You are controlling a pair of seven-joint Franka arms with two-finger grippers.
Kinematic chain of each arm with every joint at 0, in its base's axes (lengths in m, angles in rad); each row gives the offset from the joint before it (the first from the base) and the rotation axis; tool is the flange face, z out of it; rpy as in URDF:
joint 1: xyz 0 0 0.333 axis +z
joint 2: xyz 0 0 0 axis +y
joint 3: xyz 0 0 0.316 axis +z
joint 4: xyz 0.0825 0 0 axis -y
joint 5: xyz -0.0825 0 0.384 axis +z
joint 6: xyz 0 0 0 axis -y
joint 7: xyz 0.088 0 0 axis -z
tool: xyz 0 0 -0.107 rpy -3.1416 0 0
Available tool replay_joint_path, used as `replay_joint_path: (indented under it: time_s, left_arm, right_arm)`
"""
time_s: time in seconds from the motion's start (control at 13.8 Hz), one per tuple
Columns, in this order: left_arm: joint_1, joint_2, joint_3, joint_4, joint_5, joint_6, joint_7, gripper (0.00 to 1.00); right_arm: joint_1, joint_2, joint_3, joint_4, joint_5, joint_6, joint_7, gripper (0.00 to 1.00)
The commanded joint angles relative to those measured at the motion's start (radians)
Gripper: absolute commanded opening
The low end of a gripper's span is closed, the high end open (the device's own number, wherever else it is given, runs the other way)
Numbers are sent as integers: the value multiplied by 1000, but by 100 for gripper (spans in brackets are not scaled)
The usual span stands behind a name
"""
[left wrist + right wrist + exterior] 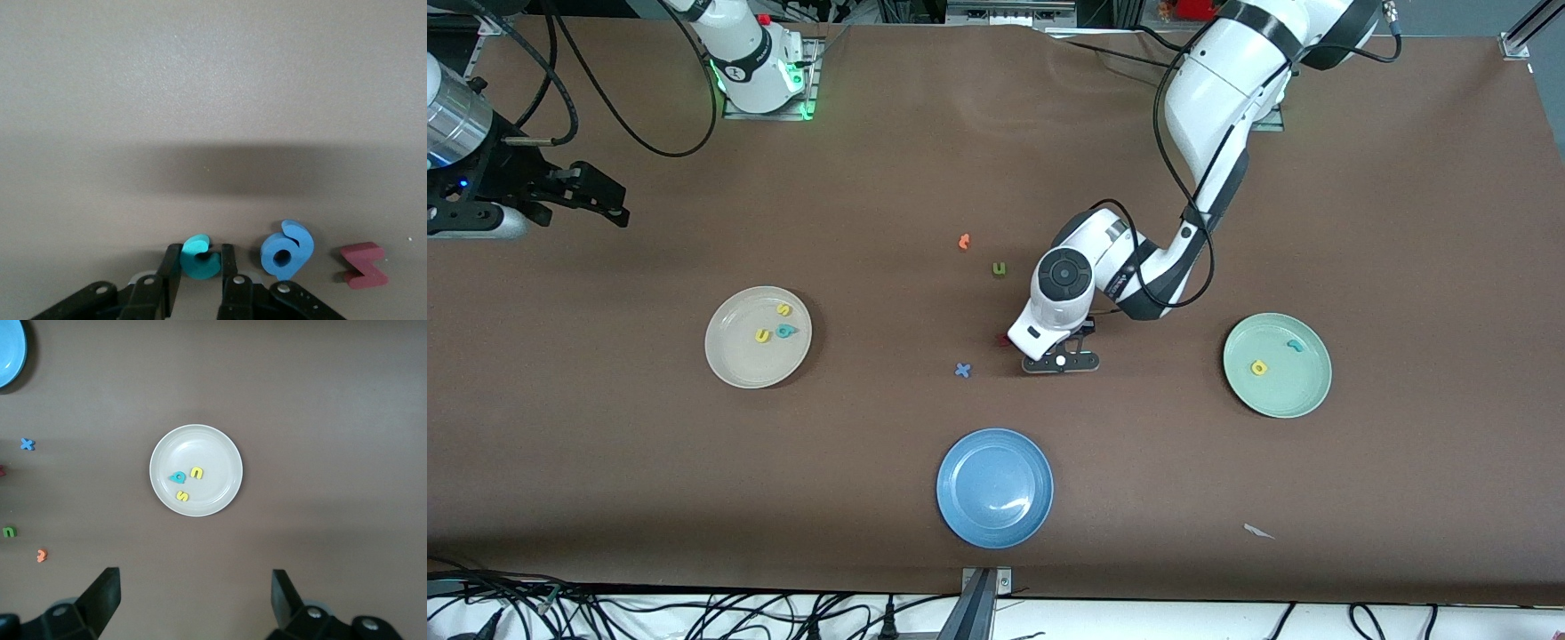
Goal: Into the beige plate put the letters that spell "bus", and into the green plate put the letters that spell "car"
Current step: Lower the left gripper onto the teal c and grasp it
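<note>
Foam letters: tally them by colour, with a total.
Yellow: 3 (yellow s, yellow u, yellow a)
Teal: 3 (teal b, teal r, teal c)
Blue: 2 (blue x, blue round letter)
Orange: 1 (orange letter)
Olive: 1 (olive u)
Dark red: 1 (dark red z)
Total: 11

darker blue letter (287,249) just beside teal c (200,257), red letter (363,265) near, bare table around

Blue plate (994,488); blue x (962,370); olive u (999,268).

yellow u (762,335) and yellow s (783,309) on beige plate (734,364), olive u (999,268), blue x (962,370) on table
</note>
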Motion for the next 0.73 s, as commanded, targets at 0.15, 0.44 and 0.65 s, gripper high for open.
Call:
replay_joint_path:
  time_s: [0.15,0.44,0.65]
  left_arm:
    - [-7,4,5,9,10,-13,-17,29]
    - [6,-6,5,15,12,-18,0,24]
    - [66,-34,-1,38,7,-131,90,23]
  right_arm:
    - [-6,-3,8,8,13,-6,-18,100]
    - [-6,-6,9,8,14,-10,-17,100]
    - [-6,-8,9,6,14,-12,-17,100]
